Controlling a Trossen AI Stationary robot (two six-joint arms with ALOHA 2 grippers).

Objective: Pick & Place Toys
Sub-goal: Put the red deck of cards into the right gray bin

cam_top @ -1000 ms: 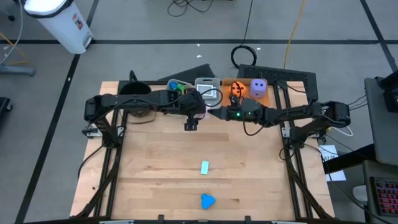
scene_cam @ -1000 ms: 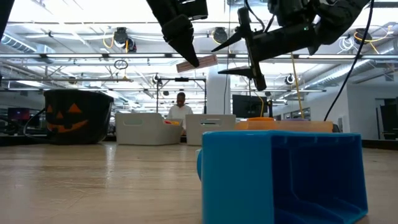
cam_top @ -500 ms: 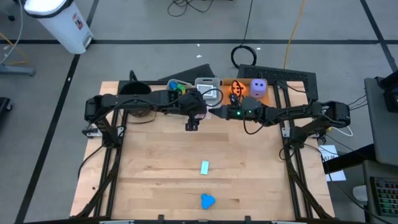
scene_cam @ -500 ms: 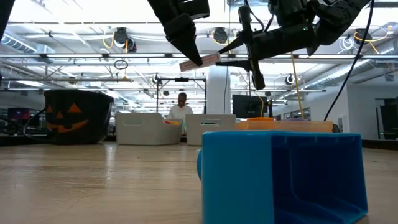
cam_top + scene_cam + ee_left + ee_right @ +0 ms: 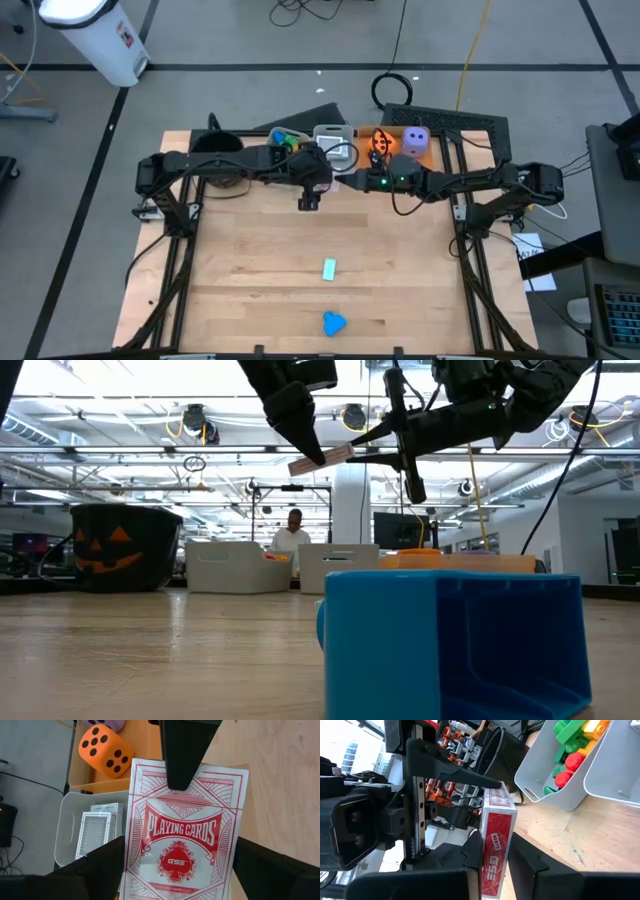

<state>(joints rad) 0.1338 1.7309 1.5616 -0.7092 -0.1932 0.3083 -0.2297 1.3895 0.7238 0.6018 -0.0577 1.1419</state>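
A red pack of playing cards (image 5: 184,837) hangs in the air above the far middle of the table (image 5: 300,290), caught between the two arms. In the left wrist view its printed face fills the picture, with the two broad fingers of the left hand (image 5: 180,870) standing wide on either side of it and one dark finger of the right hand (image 5: 184,755) pressed flat on its far end. In the right wrist view the pack (image 5: 496,845) shows edge-on, and the right hand (image 5: 492,865) is closed narrow on that edge, a finger on each face. The low view shows the pack (image 5: 322,459) tilted, high over the table, with the left hand (image 5: 300,435) at one end and the right hand (image 5: 395,445) at the other. From above, the two hands meet near the back edge, the left hand (image 5: 310,185) just beside the right hand (image 5: 352,181).

Below the pack, a grey bin (image 5: 70,835) holds stacked packs of playing cards (image 5: 95,832). Next to it an orange tray (image 5: 87,782) carries an orange die (image 5: 106,751) with black spots, and a purple die (image 5: 416,141) sits beside that. Another grey bin (image 5: 560,790) holds green, red and yellow blocks (image 5: 570,755). A round black pot (image 5: 118,545) with an orange face stands at the far left of the table.

On the near part of the table lie a small pale green block (image 5: 329,268) and, closer to the front edge, a blue block (image 5: 333,323), well apart from the bins. A person (image 5: 293,532) shows in the room beyond.
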